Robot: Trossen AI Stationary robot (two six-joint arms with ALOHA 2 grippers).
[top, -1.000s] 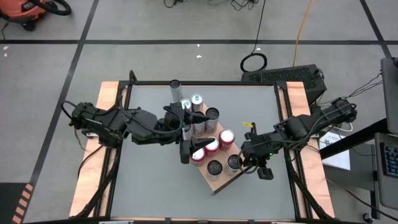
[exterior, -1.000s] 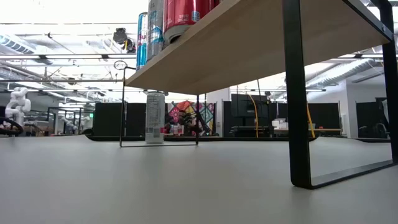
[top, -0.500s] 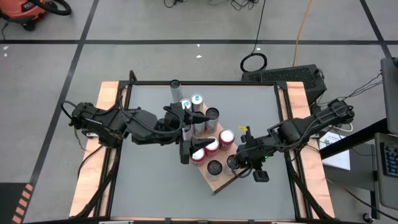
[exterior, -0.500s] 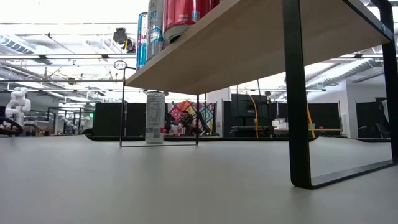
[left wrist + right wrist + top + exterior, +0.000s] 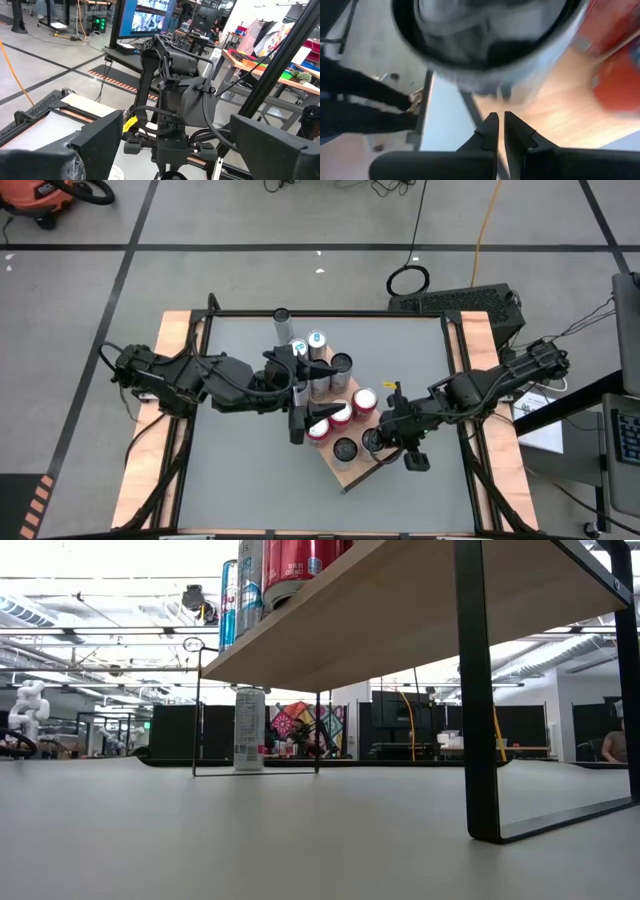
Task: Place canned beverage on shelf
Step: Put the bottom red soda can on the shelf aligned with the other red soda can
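The shelf (image 5: pixel 352 468), a light wooden board on black legs, stands slanted at the table's middle right. In the low view the shelf (image 5: pixel 400 620) shows from underneath. Red cans (image 5: pixel 363 400) and dark-topped cans (image 5: pixel 345 448) stand on it, and more cans (image 5: pixel 318 340) stand at its far end. My right gripper (image 5: pixel 380 442) is shut, slanting down beside the dark-topped can (image 5: pixel 490 45) at the shelf's right edge. My left gripper (image 5: pixel 318 390) is open and level above the cans, with nothing between its fingers. My right gripper's shut fingertips (image 5: pixel 492 122) stand just short of the dark-topped can's rim (image 5: pixel 485 87), coming from the table's right and slanting down. I cannot tell whether they touch it. The can stands upright on the shelf.
A tall pale can (image 5: pixel 281 315) stands alone on the table near the far edge; the low view shows this can (image 5: pixel 249 730) beyond the shelf's legs (image 5: pixel 478 690). Pale wood strips (image 5: pixel 170 360) run along both sides. Bare grey tabletop (image 5: pixel 240 470) lies at the near left.
My right gripper, still shut, has gone a little toward the table's left, in over the shelf's right edge toward the dark-topped can. The left arm has kept still.
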